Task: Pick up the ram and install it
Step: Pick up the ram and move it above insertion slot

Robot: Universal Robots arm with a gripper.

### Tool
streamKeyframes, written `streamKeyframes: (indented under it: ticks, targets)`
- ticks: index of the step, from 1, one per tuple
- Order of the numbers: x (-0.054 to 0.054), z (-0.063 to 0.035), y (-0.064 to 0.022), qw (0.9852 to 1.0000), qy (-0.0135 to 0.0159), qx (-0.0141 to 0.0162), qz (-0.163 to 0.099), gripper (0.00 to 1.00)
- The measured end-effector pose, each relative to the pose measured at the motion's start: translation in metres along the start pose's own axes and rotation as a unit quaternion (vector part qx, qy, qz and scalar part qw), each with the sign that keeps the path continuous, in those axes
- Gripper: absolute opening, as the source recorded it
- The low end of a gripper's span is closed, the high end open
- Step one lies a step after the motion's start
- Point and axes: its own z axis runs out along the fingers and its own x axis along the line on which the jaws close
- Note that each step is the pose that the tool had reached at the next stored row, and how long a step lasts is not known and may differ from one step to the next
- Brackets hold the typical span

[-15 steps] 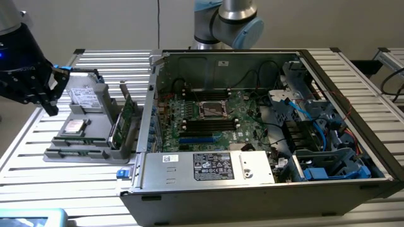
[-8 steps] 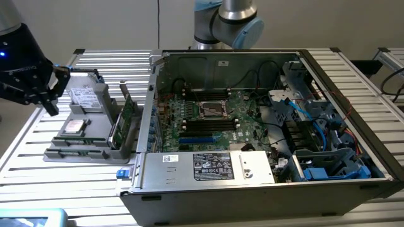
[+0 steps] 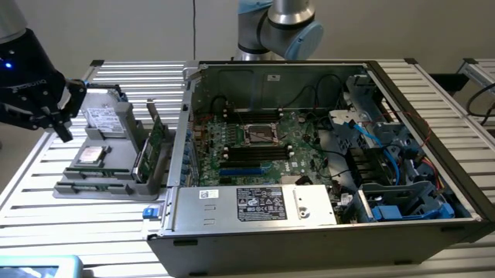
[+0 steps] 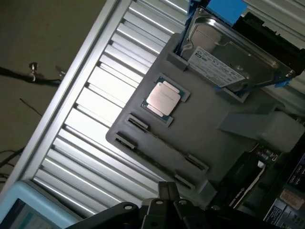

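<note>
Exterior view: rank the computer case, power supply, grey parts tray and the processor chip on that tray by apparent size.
1. Computer case, clearly the largest.
2. Grey parts tray and power supply: too alike in extent to rank.
3. Processor chip, by far the smallest.

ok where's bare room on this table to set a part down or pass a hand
Widest bare slats lie between the grey tray and the blue-edged device at the table corner. A narrower strip runs beside the tray on the exterior view's left, near the gripper. Crowded: the tray itself, and the open case, packed with cables.
</note>
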Motion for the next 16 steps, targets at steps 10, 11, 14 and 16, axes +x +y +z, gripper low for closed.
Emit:
streamKeyframes:
  ticks: [10,11,14,16]
  targets:
    - [0.0000,0.0005,0.0000,0.9959,-0.0023,0.0006,-0.091,0.11]
    - [0.0000,0.0006,0.0000,0.9950,-0.0026,0.0006,-0.100,0.11]
    - [0.0000,0.0010,0.0000,0.9918,-0.0033,0.0008,-0.127,0.11]
    - [0.0001,0.0014,0.0000,0.9894,-0.0036,0.0009,-0.145,0.11]
